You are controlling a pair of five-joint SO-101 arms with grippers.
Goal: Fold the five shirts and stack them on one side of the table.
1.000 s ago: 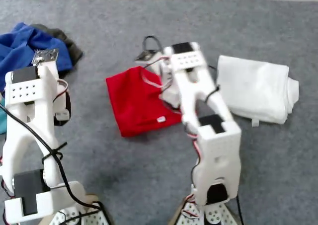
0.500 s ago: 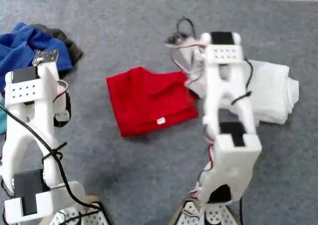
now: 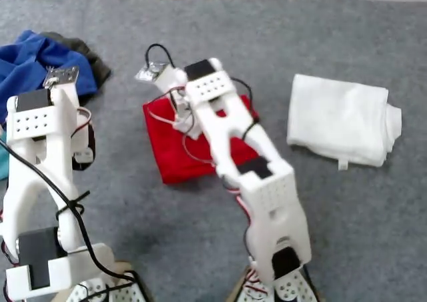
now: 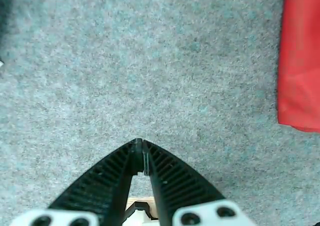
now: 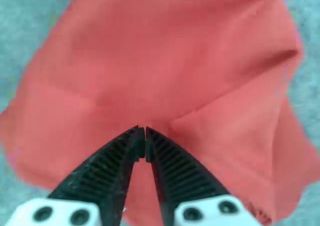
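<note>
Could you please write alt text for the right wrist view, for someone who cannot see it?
The right gripper, shut, points down at the middle of a creased, folded red shirt lying on the grey table.

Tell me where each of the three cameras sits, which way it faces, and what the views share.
High view: fixed above the arms' side, looking down over the grey table; shows left arm, right arm, red shirt, white shirt.
Left wrist view: on the left arm, looking down past the shut left gripper at the table and the red shirt's edge.
Right wrist view: on the right arm, looking down past the shut right gripper onto the red shirt.
Shared: all three show the red shirt.
</note>
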